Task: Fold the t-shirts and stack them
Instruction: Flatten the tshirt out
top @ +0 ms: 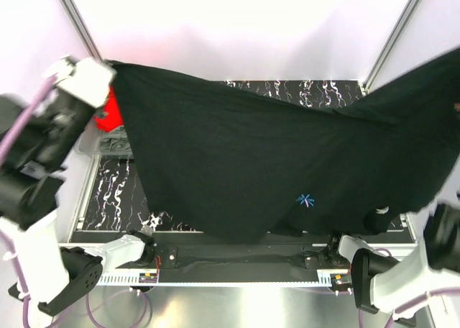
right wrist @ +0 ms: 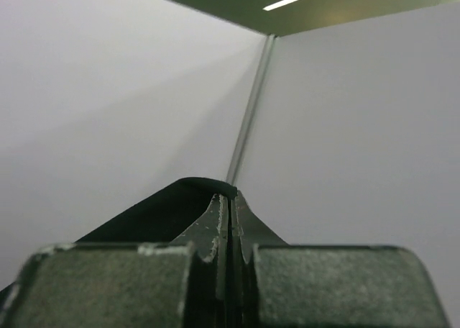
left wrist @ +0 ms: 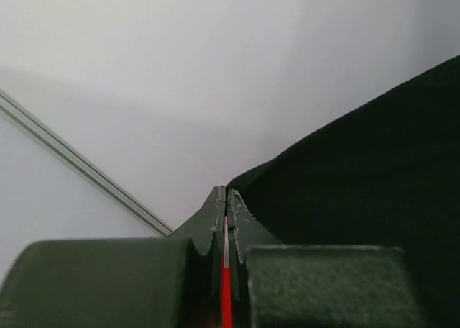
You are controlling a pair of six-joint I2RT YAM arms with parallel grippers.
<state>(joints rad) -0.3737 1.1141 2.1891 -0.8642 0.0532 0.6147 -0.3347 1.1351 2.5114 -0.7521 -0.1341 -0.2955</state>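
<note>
A black t-shirt [top: 237,162] with a small blue starburst print [top: 306,200] hangs spread wide above the table, stretched between both arms. My left gripper [top: 108,67] is raised at the upper left, shut on the shirt's left corner. In the left wrist view the gripper [left wrist: 226,193] is closed, with black cloth [left wrist: 359,191] running off to its right. My right gripper [right wrist: 228,196] is shut on a fold of the black cloth [right wrist: 172,198]; in the top view it lies past the right edge. A red t-shirt [top: 109,116] lies under the left gripper, with grey-green cloth [top: 115,144] beside it.
The table top is black-and-white marbled [top: 115,191]. Aluminium frame posts stand at the back left [top: 79,19] and back right [top: 395,33] against white walls. Both arm bases [top: 136,249] sit along the near edge, partly under the hanging shirt.
</note>
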